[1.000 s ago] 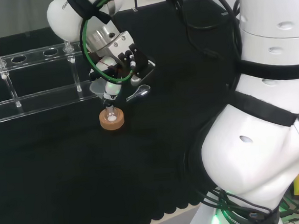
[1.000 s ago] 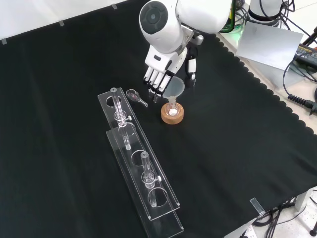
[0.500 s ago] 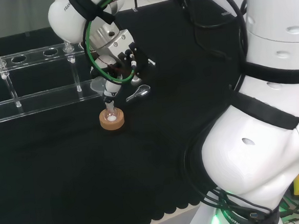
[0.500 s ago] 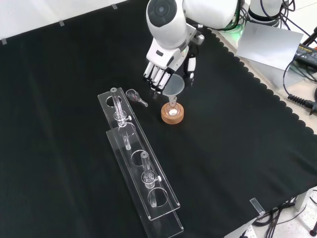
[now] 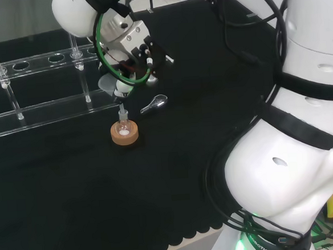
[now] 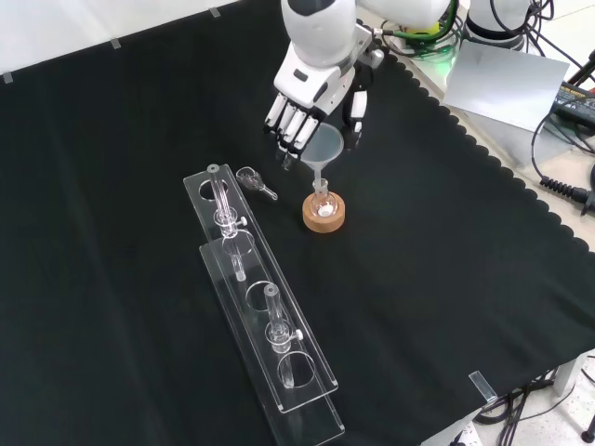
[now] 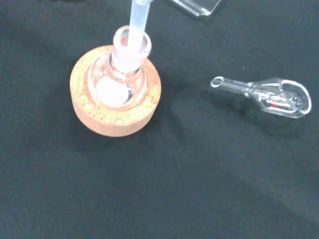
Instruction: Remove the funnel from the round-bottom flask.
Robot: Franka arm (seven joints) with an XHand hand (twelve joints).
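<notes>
The cork ring (image 6: 323,213) is tan and speckled. The flask (image 7: 121,82) is clear with white inside. The funnel (image 6: 323,150) is translucent white. The surface (image 6: 446,279) is black, the robot hand (image 6: 311,102) black and white.

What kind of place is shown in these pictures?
Most likely a laboratory bench set up for robot trials. A round-bottom flask sits on a cork ring, the hand holds a funnel above it, and a clear tube rack stands nearby.
</notes>
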